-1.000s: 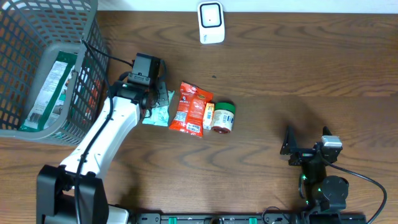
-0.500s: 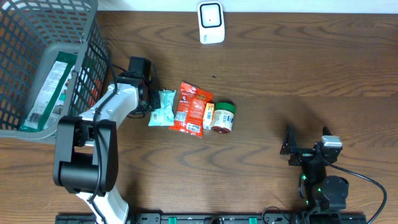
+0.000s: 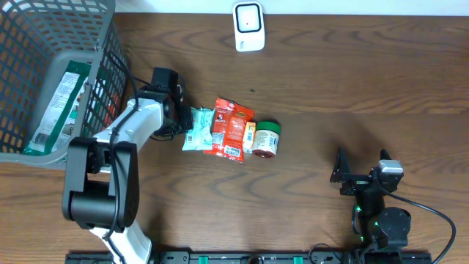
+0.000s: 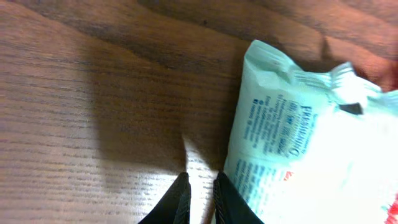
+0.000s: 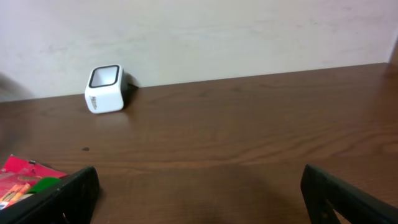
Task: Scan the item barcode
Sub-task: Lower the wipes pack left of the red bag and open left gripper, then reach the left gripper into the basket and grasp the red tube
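Note:
A light-blue snack packet (image 3: pixel 198 128) lies flat on the wooden table, its left edge against my left gripper (image 3: pixel 181 121). In the left wrist view the packet (image 4: pixel 298 143) touches the right finger, and the left gripper (image 4: pixel 200 180) is shut to a thin slit with only bare table between the tips. Right of it lie a red packet (image 3: pixel 231 130), a small orange item (image 3: pixel 250 137) and a green-lidded jar (image 3: pixel 267 139), packed in a row. The white scanner (image 3: pixel 249 26) stands at the far edge. My right gripper (image 3: pixel 363 167) rests wide open at the near right, holding nothing (image 5: pixel 199 177).
A grey wire basket (image 3: pixel 110 70) stands at the far left with a green packet (image 3: pixel 58 103) inside, close beside my left arm. The scanner (image 5: pixel 104 89) stands against a pale wall in the right wrist view.
My left arm swung in low beside the basket and slid the light-blue packet right, nudging the red packet and jar along. Its jaws parted a little. The right arm stayed still.

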Robot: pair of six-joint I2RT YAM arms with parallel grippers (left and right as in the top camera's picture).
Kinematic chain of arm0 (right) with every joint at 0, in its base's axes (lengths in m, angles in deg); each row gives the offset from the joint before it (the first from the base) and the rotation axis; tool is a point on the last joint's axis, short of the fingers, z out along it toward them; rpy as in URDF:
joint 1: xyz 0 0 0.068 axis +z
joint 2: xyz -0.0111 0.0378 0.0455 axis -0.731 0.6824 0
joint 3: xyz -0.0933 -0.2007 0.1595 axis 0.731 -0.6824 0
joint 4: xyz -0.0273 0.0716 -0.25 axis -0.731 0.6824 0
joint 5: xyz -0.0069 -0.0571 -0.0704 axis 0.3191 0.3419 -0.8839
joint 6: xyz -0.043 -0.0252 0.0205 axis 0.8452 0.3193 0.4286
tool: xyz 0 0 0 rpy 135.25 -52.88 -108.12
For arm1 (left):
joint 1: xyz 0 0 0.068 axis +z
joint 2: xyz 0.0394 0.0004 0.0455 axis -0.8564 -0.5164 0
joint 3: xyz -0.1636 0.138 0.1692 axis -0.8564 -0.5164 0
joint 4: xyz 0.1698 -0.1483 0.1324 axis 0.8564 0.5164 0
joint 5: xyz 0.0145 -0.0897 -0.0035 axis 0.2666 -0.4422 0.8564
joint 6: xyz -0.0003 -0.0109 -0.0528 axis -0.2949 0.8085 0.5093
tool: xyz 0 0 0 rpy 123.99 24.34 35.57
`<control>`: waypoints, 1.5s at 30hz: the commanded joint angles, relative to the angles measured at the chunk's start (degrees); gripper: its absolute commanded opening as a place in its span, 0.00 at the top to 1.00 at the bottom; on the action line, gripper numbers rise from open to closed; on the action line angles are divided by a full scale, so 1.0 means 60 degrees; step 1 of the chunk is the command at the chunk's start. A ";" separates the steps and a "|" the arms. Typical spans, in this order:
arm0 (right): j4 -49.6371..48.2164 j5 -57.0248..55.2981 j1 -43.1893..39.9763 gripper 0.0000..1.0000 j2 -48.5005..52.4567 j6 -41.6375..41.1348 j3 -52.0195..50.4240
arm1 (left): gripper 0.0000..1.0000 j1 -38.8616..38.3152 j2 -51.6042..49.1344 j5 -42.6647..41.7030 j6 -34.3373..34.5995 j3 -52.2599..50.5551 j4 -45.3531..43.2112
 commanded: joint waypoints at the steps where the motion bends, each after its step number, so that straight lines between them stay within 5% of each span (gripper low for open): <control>1: 0.0029 -0.0087 -0.0055 0.01 -0.0036 0.0069 -0.0007 | 0.84 -0.0091 0.0477 -0.0160 -0.0160 0.0051 0.0106; 8: 0.0029 -0.0087 -0.0055 0.01 -0.0036 0.0069 -0.0007 | 0.77 -0.0091 0.1319 0.0415 -0.0164 0.0619 0.0823; 11: 0.0029 -0.0087 -0.0055 0.01 -0.0036 0.0069 -0.0007 | 0.66 -0.0087 0.2084 0.1231 -0.0168 0.2750 0.2750; 13: 0.0029 -0.0087 -0.0055 0.01 -0.0036 0.0069 -0.0007 | 0.42 0.0018 0.2167 0.2153 -0.0463 0.5151 0.4379; 15: 0.0029 -0.0087 -0.0055 0.01 -0.0036 0.0069 -0.0007 | 0.34 0.0200 0.2167 0.2838 -0.0528 0.6298 0.4881; 20: 0.0029 -0.0087 -0.0055 0.01 -0.0036 0.0069 -0.0007 | 0.27 0.1632 0.2167 0.3421 -0.0521 0.8368 0.5206; 28: 0.0029 -0.0087 -0.0055 0.01 -0.0036 0.0069 -0.0007 | 0.20 0.4222 0.1650 0.3311 -0.0262 0.8036 0.5646; 40: 0.0029 -0.0087 -0.0055 0.01 -0.0036 0.0069 -0.0007 | 0.07 0.4590 -0.0393 0.3286 -0.0273 0.8025 0.5759; 45: 0.0029 -0.0087 -0.0055 0.01 -0.0036 0.0069 -0.0007 | 0.02 0.4612 -0.1373 0.1377 -0.1552 0.8025 0.6444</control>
